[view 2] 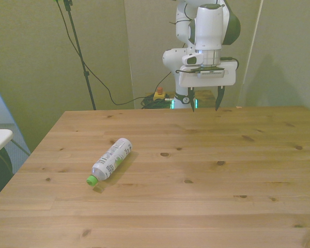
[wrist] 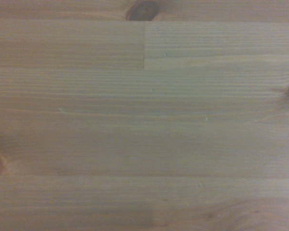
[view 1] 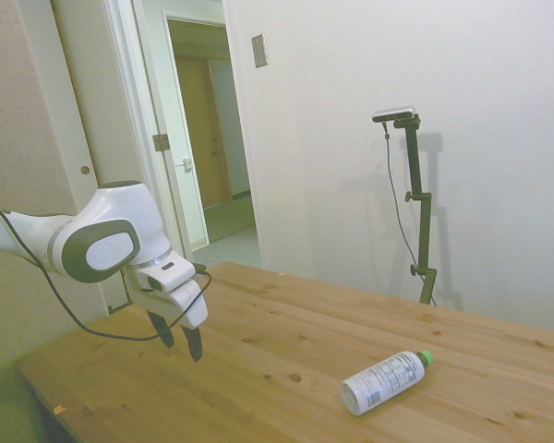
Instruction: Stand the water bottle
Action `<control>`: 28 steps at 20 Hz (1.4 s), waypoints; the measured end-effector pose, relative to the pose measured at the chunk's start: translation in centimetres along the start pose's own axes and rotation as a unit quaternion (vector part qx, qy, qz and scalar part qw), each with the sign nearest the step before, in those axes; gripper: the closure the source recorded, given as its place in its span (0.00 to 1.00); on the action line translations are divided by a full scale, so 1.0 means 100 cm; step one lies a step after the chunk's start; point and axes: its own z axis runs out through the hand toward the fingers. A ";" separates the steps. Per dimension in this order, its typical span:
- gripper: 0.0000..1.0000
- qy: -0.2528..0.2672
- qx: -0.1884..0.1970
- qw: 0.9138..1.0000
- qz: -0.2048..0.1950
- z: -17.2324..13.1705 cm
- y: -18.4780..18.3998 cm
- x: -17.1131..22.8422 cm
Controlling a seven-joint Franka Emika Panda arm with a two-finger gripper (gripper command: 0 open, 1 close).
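Where wooden table [view 2: 222, 181] lies, water bottle [view 2: 112, 159] toppled

A knotty wooden table [view 2: 206, 175] with visible grain and a matt finish lies beneath the gripper [view 2: 204, 105], whose glossy white shell looks like plastic. Well apart from it, the water bottle [view 2: 111, 160] wears a smooth white label, possibly paper.

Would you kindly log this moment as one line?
small green-capped plastic water bottle: lying on wooden table | claw: open, empty, hovering apart from bottle | standing: not yet
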 end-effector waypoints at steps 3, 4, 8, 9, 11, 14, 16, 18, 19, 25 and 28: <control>0.00 -0.004 -0.005 1.000 0.002 0.001 0.002 0.000; 0.00 -0.002 -0.002 1.000 0.007 -0.001 0.003 0.004; 0.00 0.027 0.007 0.999 0.040 -0.026 0.017 0.047; 0.00 0.034 0.009 0.998 0.050 -0.031 0.020 0.062; 0.00 0.043 0.012 0.997 0.066 -0.039 0.021 0.090; 0.00 0.052 0.015 0.995 0.081 -0.043 0.013 0.131; 0.00 0.057 0.018 0.994 0.092 -0.041 0.009 0.159; 0.00 0.075 0.016 0.990 0.121 -0.022 -0.006 0.199; 0.00 0.078 0.016 0.990 0.119 -0.023 -0.008 0.199; 0.00 0.105 0.018 0.984 0.141 -0.008 0.001 0.238; 0.00 0.119 0.012 0.978 0.168 -0.002 0.015 0.282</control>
